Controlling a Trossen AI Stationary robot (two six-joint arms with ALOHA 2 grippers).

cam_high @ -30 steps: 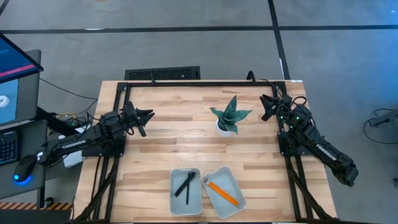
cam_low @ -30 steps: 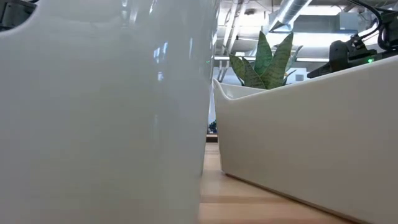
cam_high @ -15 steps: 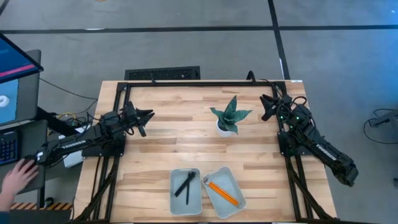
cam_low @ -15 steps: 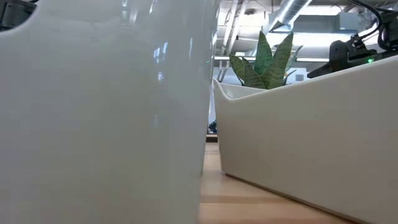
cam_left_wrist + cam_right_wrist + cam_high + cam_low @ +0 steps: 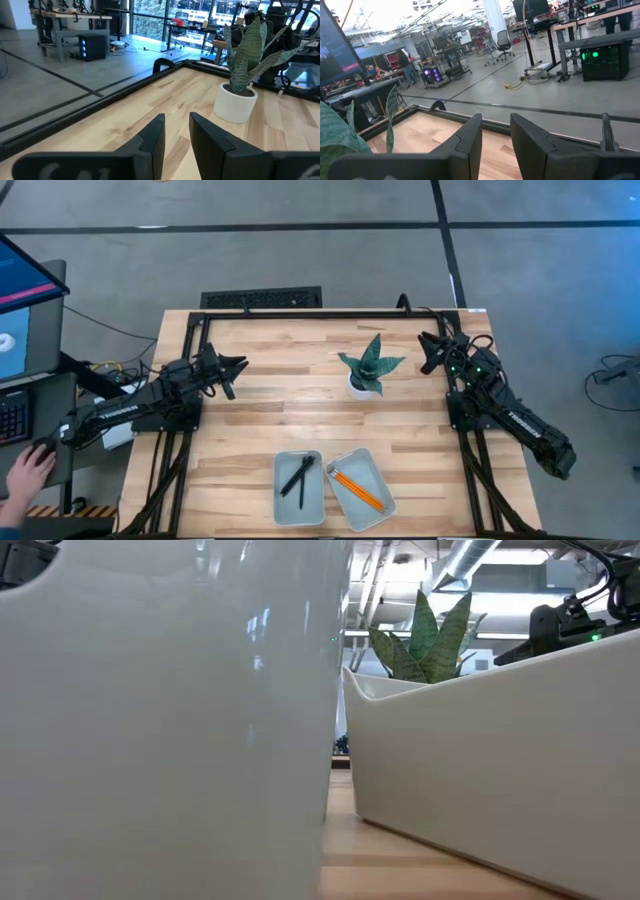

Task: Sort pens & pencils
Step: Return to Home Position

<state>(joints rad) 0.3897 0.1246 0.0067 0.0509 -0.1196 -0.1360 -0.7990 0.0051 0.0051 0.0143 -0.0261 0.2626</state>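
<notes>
Two or three black pens [image 5: 298,476] lie crossed in the left grey tray [image 5: 279,490] at the table's near edge. Orange pencils [image 5: 357,488] lie slantwise in the right tray [image 5: 381,480] beside it. My left gripper [image 5: 236,370] hovers over the table's left side, far from the trays, with a narrow gap between its fingers [image 5: 152,137]. My right gripper [image 5: 425,350] hovers near the far right corner, also narrowly open [image 5: 496,130]. Both hold nothing. In the low view the tray walls [image 5: 160,720] hide the pens and pencils.
A potted plant [image 5: 370,370] in a white pot stands at the table's middle, between the two grippers. Black frame rails [image 5: 330,314] run along the table's far, left and right edges. A person's hand [image 5: 28,470] rests on the desk left of the table.
Both arms, the pens and the pencils have kept still. A person's hand has come onto the desk left of the table, over the mouse.
</notes>
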